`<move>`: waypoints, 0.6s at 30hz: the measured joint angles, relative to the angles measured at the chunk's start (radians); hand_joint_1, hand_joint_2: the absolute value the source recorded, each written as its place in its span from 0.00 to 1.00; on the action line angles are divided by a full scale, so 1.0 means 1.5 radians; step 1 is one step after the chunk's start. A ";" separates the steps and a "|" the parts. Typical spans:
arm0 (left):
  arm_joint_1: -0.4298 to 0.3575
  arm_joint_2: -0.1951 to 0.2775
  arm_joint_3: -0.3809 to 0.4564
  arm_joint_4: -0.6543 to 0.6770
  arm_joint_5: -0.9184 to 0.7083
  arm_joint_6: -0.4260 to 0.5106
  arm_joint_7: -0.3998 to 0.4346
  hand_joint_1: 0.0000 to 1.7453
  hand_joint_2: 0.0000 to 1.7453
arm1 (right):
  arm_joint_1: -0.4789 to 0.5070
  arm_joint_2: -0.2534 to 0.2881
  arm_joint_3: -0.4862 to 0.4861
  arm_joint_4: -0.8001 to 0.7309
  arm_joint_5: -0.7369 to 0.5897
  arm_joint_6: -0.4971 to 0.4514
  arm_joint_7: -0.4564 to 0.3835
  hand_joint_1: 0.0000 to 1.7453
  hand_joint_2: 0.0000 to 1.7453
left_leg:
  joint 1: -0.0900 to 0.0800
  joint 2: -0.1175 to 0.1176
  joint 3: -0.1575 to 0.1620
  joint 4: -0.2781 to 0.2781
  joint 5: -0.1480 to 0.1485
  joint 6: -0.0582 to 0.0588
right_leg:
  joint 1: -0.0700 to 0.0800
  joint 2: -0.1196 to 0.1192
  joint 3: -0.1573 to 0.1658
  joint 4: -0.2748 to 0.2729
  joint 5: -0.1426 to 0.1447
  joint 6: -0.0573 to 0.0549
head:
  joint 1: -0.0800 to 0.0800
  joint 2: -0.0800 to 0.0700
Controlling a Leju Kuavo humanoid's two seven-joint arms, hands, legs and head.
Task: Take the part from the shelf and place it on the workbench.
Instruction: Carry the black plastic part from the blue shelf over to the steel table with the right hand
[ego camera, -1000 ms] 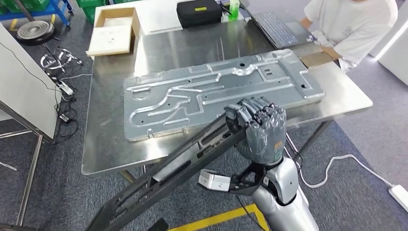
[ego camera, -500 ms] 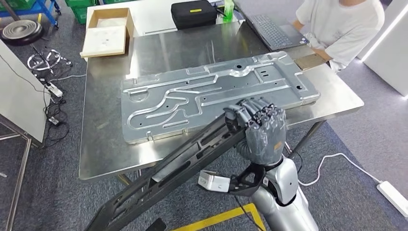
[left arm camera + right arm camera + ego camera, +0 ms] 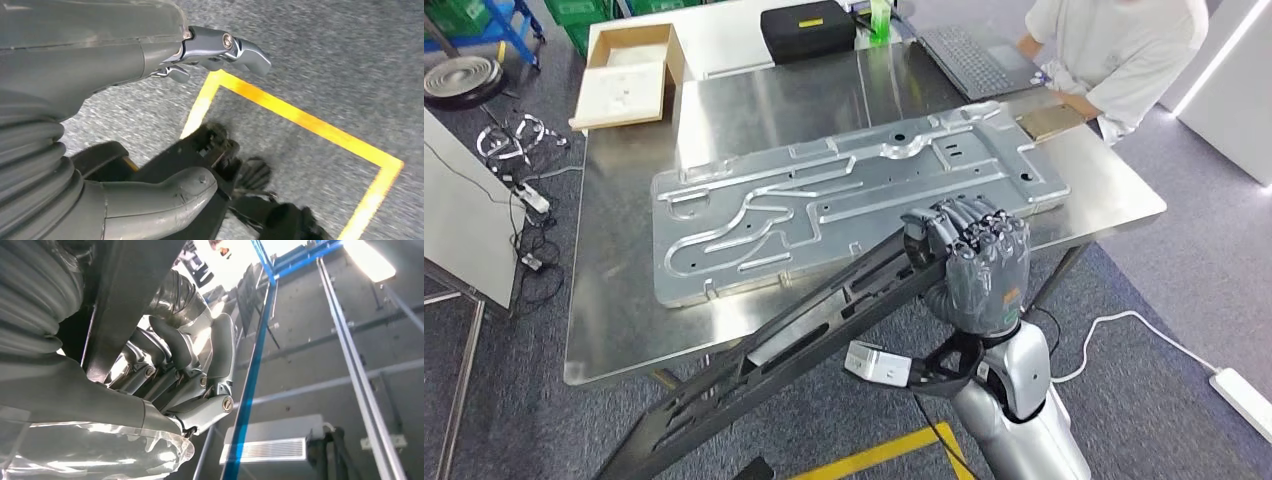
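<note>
My right hand (image 3: 972, 268) grips the far end of the long dark part (image 3: 794, 345), holding it nearly still at the near edge of the workbench (image 3: 614, 300).

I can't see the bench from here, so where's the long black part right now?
In the head view, the long black part is held in the right hand, slanting over the workbench's near edge, just short of the big aluminium plate.

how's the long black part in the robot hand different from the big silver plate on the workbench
The black part is dark, narrow and slotted; the silver plate is bright, wide and covered in raised channels. The black part is held tilted in the air by the right robot hand, its far end over the workbench edge, while the silver plate lies flat on it. Both are long, flat pieces.
</note>
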 joint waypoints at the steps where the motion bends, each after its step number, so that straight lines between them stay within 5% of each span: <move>1: 0.001 0.000 0.000 0.000 0.000 -0.003 -0.002 0.00 1.00 | -0.001 0.000 -0.001 0.000 -0.002 0.000 0.000 1.00 1.00 | 0.000 -0.001 -0.022 0.043 -0.018 0.000 | 0.001 0.000 0.002 0.000 -0.002 -0.003 | 0.000 0.000; 3: 0.004 0.002 0.000 0.000 0.001 -0.006 -0.004 0.00 1.00 | 0.000 0.000 -0.002 0.001 -0.003 0.000 0.000 1.00 1.00 | 0.000 -0.001 -0.069 0.125 -0.042 0.002 | 0.005 0.001 0.005 0.000 -0.005 -0.007 | 0.000 0.000; 4: 0.005 0.003 0.000 0.000 0.001 -0.006 -0.004 0.00 1.00 | 0.000 0.000 -0.002 0.001 -0.004 0.000 0.000 1.00 1.00 | 0.000 -0.001 -0.080 0.139 -0.038 0.003 | 0.007 0.002 0.006 0.001 -0.006 -0.008 | 0.000 0.000; 5: 0.006 0.004 0.000 0.000 0.001 -0.006 -0.004 0.00 1.00 | 0.000 0.000 -0.002 0.002 -0.004 0.000 0.000 1.00 1.00 | 0.000 -0.001 -0.078 0.128 -0.022 0.006 | 0.008 0.004 0.009 0.001 -0.008 -0.008 | 0.000 0.000; 7: 0.007 0.005 0.000 0.000 0.001 -0.006 -0.004 0.00 1.00 | 0.000 0.000 -0.002 0.002 -0.004 -0.001 -0.001 1.00 1.00 | -0.002 -0.003 -0.044 0.046 0.028 0.014 | 0.009 0.007 0.016 0.002 -0.013 -0.006 | 0.000 0.000; 9: 0.006 0.006 0.000 0.000 0.002 -0.005 -0.004 0.00 1.00 | 0.000 0.000 -0.003 0.002 -0.005 -0.001 -0.001 1.00 1.00 | -0.006 -0.004 -0.011 -0.024 0.054 0.019 | 0.011 0.009 0.019 0.003 -0.017 -0.002 | 0.000 0.000; 14: 0.005 0.007 -0.002 0.000 0.003 -0.004 -0.003 0.00 1.00 | -0.001 0.000 -0.004 0.002 -0.006 -0.002 -0.005 1.00 1.00 | -0.006 -0.005 0.005 -0.054 0.050 0.027 | 0.010 0.008 0.016 0.012 -0.027 0.015 | 0.000 0.000; 16: 0.004 0.007 -0.004 0.000 0.003 -0.004 -0.003 0.00 1.00 | -0.002 0.000 -0.005 0.001 -0.006 -0.002 -0.006 1.00 1.00 | -0.003 -0.005 0.013 -0.060 0.049 0.033 | 0.009 0.006 -0.008 0.063 -0.051 0.019 | 0.000 0.000; 18: 0.003 0.007 -0.004 0.000 0.004 -0.004 -0.003 0.00 1.00 | -0.001 -0.001 -0.006 0.002 -0.006 -0.002 -0.006 1.00 1.00 | -0.003 -0.004 0.016 -0.058 0.045 0.036 | 0.008 0.005 -0.059 0.149 -0.081 0.022 | 0.000 0.000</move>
